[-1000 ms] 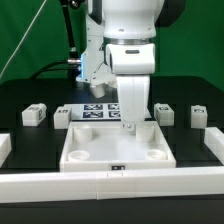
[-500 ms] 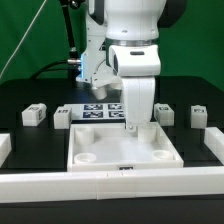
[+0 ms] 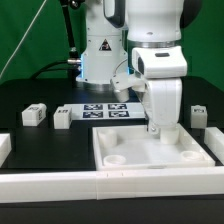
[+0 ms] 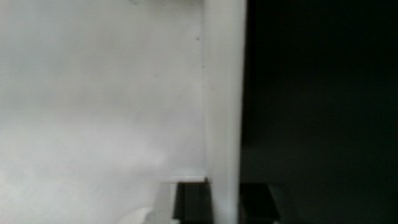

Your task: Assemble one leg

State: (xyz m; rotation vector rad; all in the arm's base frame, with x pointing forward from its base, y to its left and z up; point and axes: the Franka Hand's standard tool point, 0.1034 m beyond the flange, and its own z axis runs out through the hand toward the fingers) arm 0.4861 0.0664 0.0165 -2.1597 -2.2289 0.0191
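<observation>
My gripper [image 3: 155,128] is shut on the far rim of the large flat white tray-like part [image 3: 125,150], which lies on the black table toward the exterior view's right. In the wrist view the rim [image 4: 226,100] runs between my two dark fingers [image 4: 192,202], with the gripper [image 4: 226,202] closed around it. Two small white legs with marker tags [image 3: 33,114] [image 3: 62,117] stand at the exterior view's left. A third leg [image 3: 198,115] stands at the right behind the tray. I cannot see a fourth leg; the arm may hide it.
The marker board [image 3: 103,110] lies at the back middle, behind the tray. A white wall [image 3: 100,186] runs along the table's front edge, with white end pieces at the left [image 3: 4,146] and right [image 3: 216,140]. The robot base [image 3: 100,60] stands behind.
My gripper has slid to the exterior view's right, and the tray-like part held by its rim has moved right with it. The legs have not moved.
</observation>
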